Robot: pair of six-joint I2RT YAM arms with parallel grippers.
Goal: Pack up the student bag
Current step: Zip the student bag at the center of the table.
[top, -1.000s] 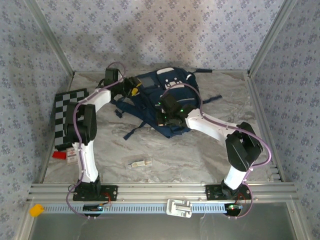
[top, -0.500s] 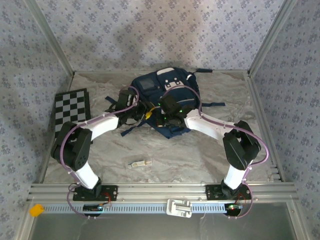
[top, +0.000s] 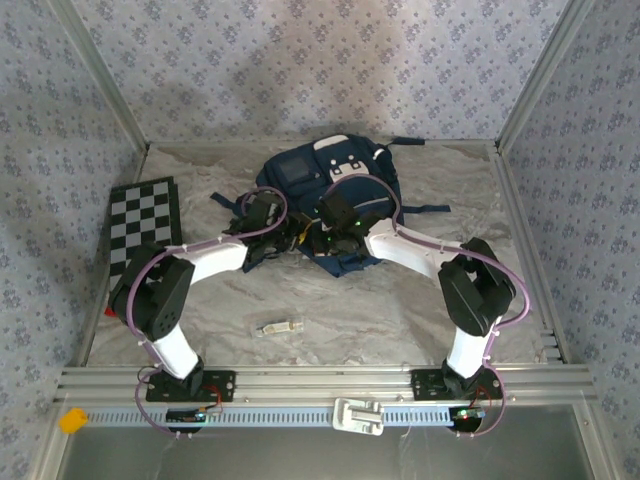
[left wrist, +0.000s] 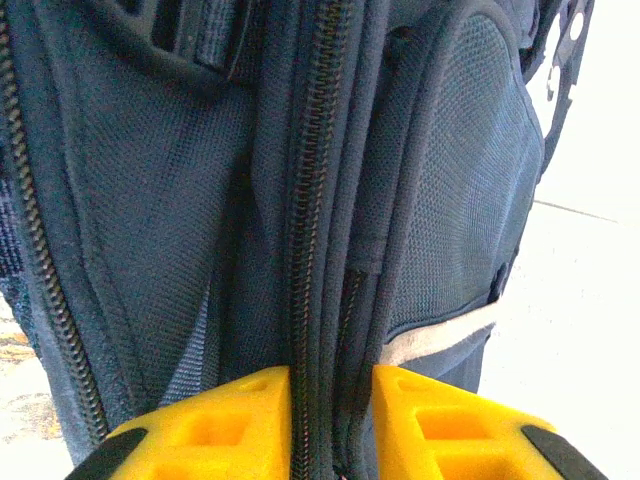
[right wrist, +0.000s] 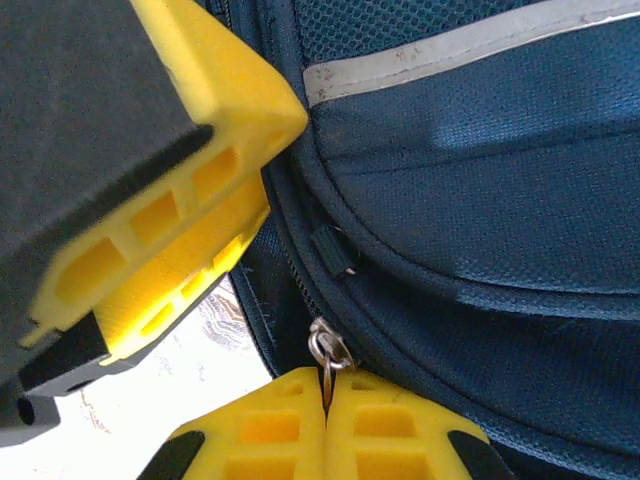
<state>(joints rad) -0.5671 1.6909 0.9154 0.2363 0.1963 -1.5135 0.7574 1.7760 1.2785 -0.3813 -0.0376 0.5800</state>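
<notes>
The student bag (top: 340, 175), navy blue with a white patch, lies at the back middle of the table. My left gripper (top: 290, 236) is at its near left side. In the left wrist view, the left gripper (left wrist: 330, 390) is shut on a fold of the bag (left wrist: 450, 200) along a zip seam, fabric filling the gap between the yellow fingers. My right gripper (top: 335, 240) sits just to the right. In the right wrist view it (right wrist: 325, 390) is shut on the metal zip pull (right wrist: 328, 350) of the bag (right wrist: 480, 200), with a left finger (right wrist: 200, 150) close by.
A folded checkerboard (top: 140, 215) lies at the left edge with a small red item (top: 110, 311) below it. A small pale object (top: 279, 326) rests on the marble table top in front of the arms. Metal frame posts and papered walls enclose the table.
The left arm swung from the bag's back left round to its near left side and its jaws closed on the zip seam. The bag shifted a little. The right gripper kept hold.
</notes>
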